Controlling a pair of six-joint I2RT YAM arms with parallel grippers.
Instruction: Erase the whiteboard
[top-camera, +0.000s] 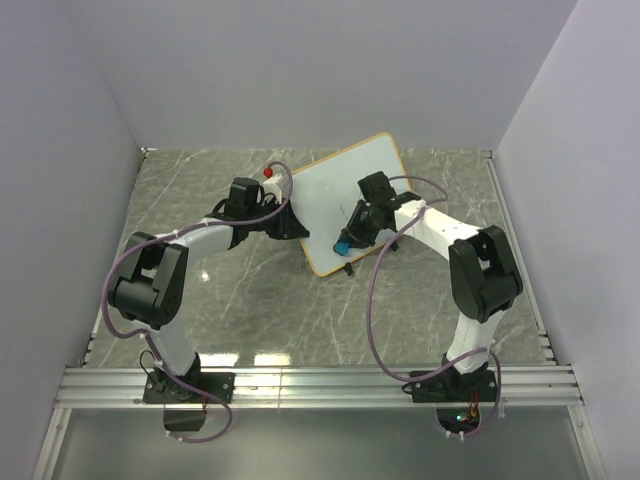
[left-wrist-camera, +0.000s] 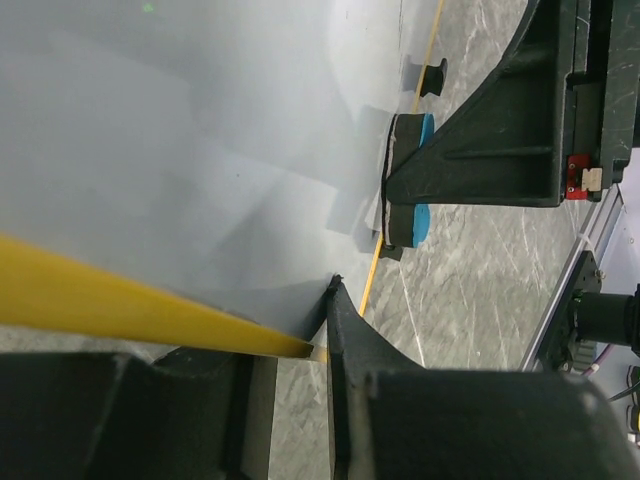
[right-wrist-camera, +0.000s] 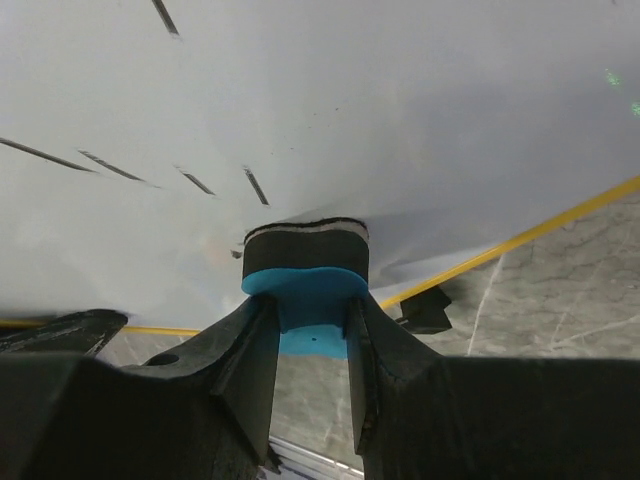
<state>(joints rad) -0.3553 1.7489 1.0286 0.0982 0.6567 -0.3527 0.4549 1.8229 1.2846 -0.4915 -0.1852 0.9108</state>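
The whiteboard (top-camera: 340, 195), white with a thin orange frame, lies tilted across the middle of the table. My left gripper (top-camera: 290, 222) is shut on its left edge; in the left wrist view the orange frame (left-wrist-camera: 150, 310) runs between my fingers (left-wrist-camera: 345, 330). My right gripper (top-camera: 350, 238) is shut on the blue eraser (top-camera: 344, 246) and presses its black felt side (right-wrist-camera: 305, 248) against the board's lower part. Several short black marker strokes (right-wrist-camera: 110, 165) remain on the board (right-wrist-camera: 400, 110) above the eraser. The eraser also shows in the left wrist view (left-wrist-camera: 410, 180).
A red part shows on my left gripper. Two black feet of the board (right-wrist-camera: 425, 308) stick out below the frame. Grey walls enclose the marble table (top-camera: 250, 310) on three sides. A metal rail (top-camera: 320, 385) runs along the near edge.
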